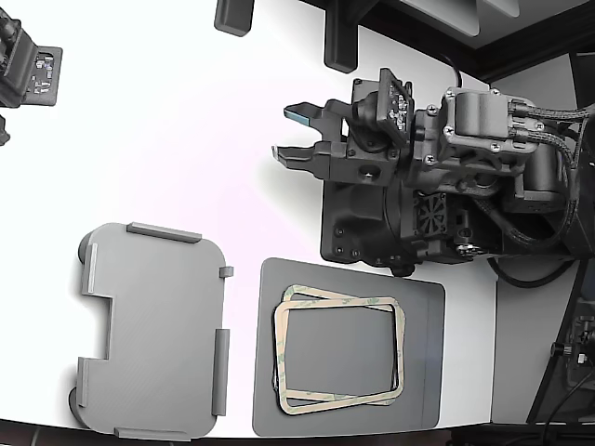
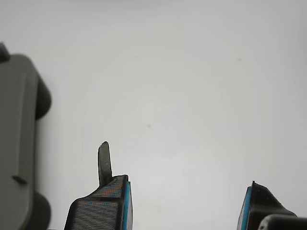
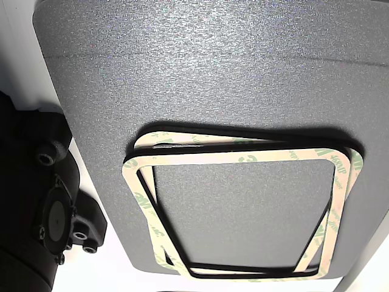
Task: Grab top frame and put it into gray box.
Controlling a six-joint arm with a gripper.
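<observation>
Two beige-tan frames lie stacked and slightly skewed on a dark gray mat [image 1: 423,316]. The top frame [image 1: 339,304] also shows in the other view [image 3: 243,156], over the lower frame [image 3: 355,173]. The light gray box [image 1: 153,330] lies on the white table at the exterior view's left of the mat; its edge shows in the wrist view [image 2: 17,139]. My gripper [image 1: 290,133] is open and empty over bare white table, beyond the mat and apart from the frames. Its fingertips [image 2: 112,191] show in the wrist view with a wide gap.
The arm's dark body [image 1: 418,195] overhangs the mat's far edge. A second dark device [image 1: 28,70] sits at the exterior view's far left. Dark brackets [image 1: 339,42] stand at the table's far edge. The table's near edge runs just below the box and mat.
</observation>
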